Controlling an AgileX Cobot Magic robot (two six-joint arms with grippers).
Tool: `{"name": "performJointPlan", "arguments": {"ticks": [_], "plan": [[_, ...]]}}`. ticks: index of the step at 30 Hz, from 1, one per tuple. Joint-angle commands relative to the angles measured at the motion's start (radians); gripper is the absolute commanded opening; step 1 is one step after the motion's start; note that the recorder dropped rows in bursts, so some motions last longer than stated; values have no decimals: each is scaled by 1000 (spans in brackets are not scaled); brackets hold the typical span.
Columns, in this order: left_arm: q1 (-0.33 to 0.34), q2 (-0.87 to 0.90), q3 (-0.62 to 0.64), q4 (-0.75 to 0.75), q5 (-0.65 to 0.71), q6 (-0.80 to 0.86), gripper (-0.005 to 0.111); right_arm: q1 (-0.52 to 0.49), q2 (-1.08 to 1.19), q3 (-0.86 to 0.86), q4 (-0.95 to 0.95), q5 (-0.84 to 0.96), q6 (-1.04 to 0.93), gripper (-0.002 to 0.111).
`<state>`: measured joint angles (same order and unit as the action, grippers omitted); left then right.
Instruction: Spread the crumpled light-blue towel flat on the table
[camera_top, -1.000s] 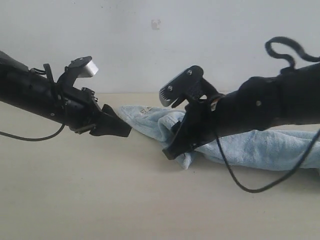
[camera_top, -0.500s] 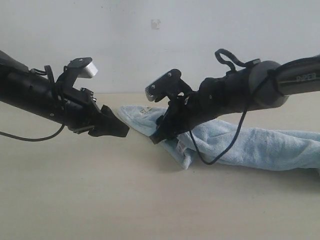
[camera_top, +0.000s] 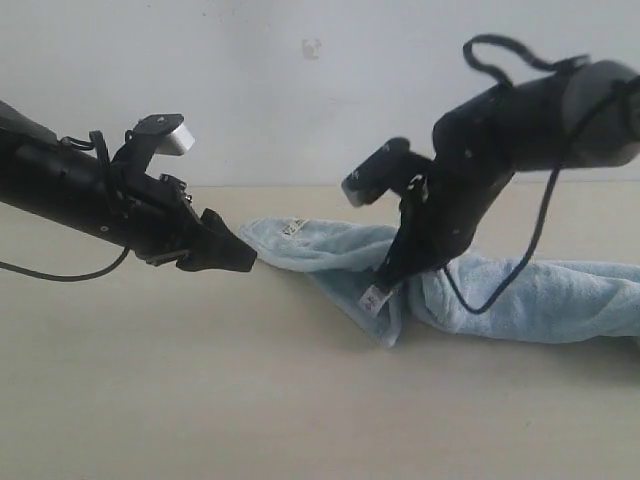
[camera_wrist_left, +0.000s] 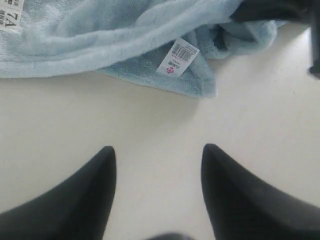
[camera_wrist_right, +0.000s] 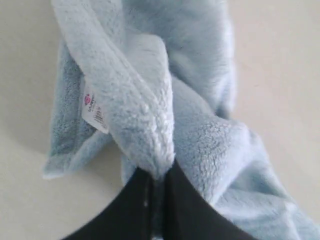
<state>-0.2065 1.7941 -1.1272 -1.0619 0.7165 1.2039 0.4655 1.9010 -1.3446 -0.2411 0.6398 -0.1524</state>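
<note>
The pale-blue towel (camera_top: 540, 295) lies bunched in a long strip across the beige table (camera_top: 200, 400), from the middle to the right edge. My right gripper (camera_top: 392, 272) is shut on a raised fold of it; the right wrist view shows the fluffy fold (camera_wrist_right: 150, 125) pinched between the jaws of the right gripper (camera_wrist_right: 157, 175). A small white label (camera_top: 374, 298) hangs just below that grip. My left gripper (camera_top: 240, 262) stands open just left of the towel's near end, holding nothing. The left wrist view shows the open left gripper (camera_wrist_left: 157, 152) over bare table (camera_wrist_left: 150, 115), short of the towel (camera_wrist_left: 115, 40) and its label (camera_wrist_left: 177, 57).
A plain white wall (camera_top: 300, 100) runs behind the table. A black cable (camera_top: 60, 275) droops from the left arm above the tabletop, and another cable (camera_top: 500, 290) loops from the right arm over the towel. Bare table stretches along the front.
The right arm has moved down and to the right and closed on the fold, and the white label now hangs in view below the jaws. The left arm has hardly moved.
</note>
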Motion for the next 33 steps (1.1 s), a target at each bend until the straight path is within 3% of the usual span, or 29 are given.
{"name": "performJointPlan", "arguments": {"ticks": [1, 4, 9, 11, 13, 15, 18, 21, 25, 33], "plan": [[1, -8, -4, 1, 17, -5, 50, -7, -183, -4, -42, 195, 33, 0], [1, -5, 4, 1, 14, 32, 50, -10, -255, -4, -114, 363, -21, 0], [-1, 39, 48, -3, 25, 263, 51, -105, -265, 8, -123, 381, 0, 0], [-3, 92, 67, -49, 55, 427, 51, -170, -251, 65, -123, 378, 2, 0], [-3, 145, 71, -127, 141, 602, 51, -230, -228, 145, -123, 326, 24, 6], [-7, 187, 71, -207, 202, 694, 51, -275, -216, 219, -123, 222, 42, 21], [-24, 215, 71, -323, 184, 708, 51, -281, -213, 272, -119, 112, 126, 39], [-27, 256, 69, -682, 182, 708, 51, -281, -213, 277, -109, 87, 212, 51], [-27, 351, -35, -664, 159, 509, 51, -281, -213, 275, -109, 51, 319, 66], [-27, 454, -161, -596, 193, 471, 51, -281, -213, 275, -81, 26, 346, 66]]}}
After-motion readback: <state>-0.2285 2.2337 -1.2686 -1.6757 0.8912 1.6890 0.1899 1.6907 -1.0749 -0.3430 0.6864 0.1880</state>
